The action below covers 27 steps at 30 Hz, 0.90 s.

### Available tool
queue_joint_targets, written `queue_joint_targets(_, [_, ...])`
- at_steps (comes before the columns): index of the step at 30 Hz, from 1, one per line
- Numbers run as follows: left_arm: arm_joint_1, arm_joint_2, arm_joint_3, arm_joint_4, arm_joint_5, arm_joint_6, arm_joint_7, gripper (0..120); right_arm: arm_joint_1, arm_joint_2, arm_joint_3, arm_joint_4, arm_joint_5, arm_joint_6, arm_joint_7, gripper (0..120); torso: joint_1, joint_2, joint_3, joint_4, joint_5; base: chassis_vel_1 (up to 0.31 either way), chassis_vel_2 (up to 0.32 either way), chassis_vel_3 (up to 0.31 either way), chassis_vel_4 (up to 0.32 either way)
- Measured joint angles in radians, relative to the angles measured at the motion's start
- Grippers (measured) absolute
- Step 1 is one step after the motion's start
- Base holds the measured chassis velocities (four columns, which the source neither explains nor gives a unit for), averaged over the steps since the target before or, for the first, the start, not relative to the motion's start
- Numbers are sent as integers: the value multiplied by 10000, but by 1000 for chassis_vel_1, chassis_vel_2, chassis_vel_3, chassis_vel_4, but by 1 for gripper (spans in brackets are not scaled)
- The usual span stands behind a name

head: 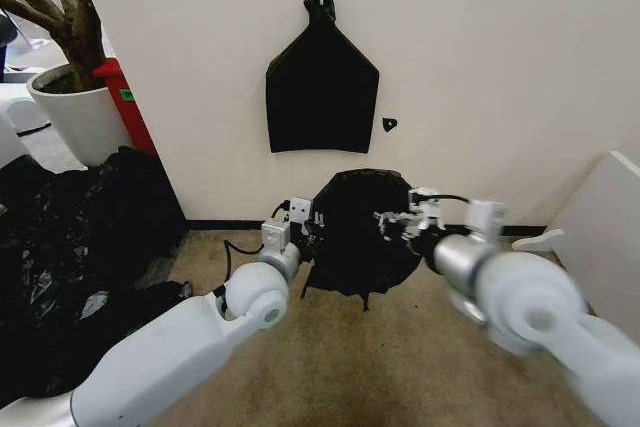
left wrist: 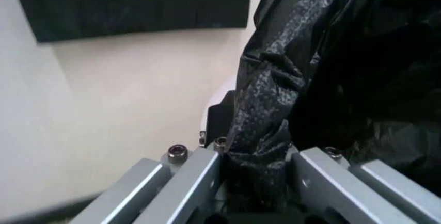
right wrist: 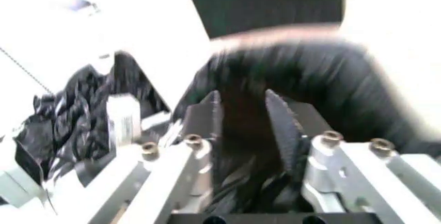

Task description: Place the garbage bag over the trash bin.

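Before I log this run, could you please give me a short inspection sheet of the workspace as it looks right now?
Surface: beige carpet floor meeting a white wall.
Job's things: garbage bag held by the left gripper only, low against the wall; trash bin cannot be made out, the black plastic covers that spot.
Clutter: heap of black plastic sheeting on the floor to the robot's left.
Grippers: left gripper shut on the bag's edge; right gripper has nothing between its fingers.
Cables: black cable looping by the left wrist.
Surroundings: flat black bag hanging on the wall; white plant pot; red object beside it.
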Motion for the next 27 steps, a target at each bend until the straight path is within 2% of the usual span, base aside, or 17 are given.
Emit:
queue_joint_targets(1, [58,167,-18,205,504,-471,571,0,-355,-320,924,30,102,15,-513,28,0,0,0,-1,-3,0,0,0,0])
queue_joint_targets(3, [128,303,-57,327,857,-834,937,0,-460,-552,1446,-69,307,17,-852,33,0,1,0,-3,-5,0,0,0,0])
queue_joint_targets(4, [196,450,-115,412,1109,-1166,1264,0,-466,-754,1781,-268,595,17,-1168,41,0,1,0,-2,-4,0,0,0,0])
queue_joint_targets(6, [236,565,-154,470,1269,-1450,1516,0,-463,-937,2014,-497,890,14,-1490,44,0,1,0,1,-2,0,0,0,0])
queue_joint_targets(8, [279,779,-253,711,1574,-2280,2295,0,-487,-1476,2499,-1482,1439,-131,-2968,52,0,0,2,8,-6,0,0,0,0])
queue_joint_targets(9, [286,976,-365,852,1779,-2882,3100,0,-456,-2035,2719,-2761,1963,-451,-4791,59,0,0,3,6,0,0,0,0,0])
queue_joint_targets(12, [259,1199,-473,1005,2234,-3583,3970,0,-298,-2699,2449,-3915,2138,-711,-6449,71,0,0,3,-1,-7,0,0,0,0])
queue_joint_targets(14, [253,1239,-484,1011,2337,-3657,4066,0,-288,-2757,2369,-3980,2070,-710,-6640,74,0,0,3,-1,-6,0,0,0,0])
queue_joint_targets(19, [256,1388,-527,999,2853,-3941,4203,0,-231,-2650,1839,-3629,1676,-789,-7085,97,0,0,3,3,-4,0,0,0,0])
queue_joint_targets(27, [193,1390,-499,820,3232,-4116,4283,0,-156,-2474,1435,-3592,1214,-820,-6857,100,0,0,3,3,-5,0,0,0,0])
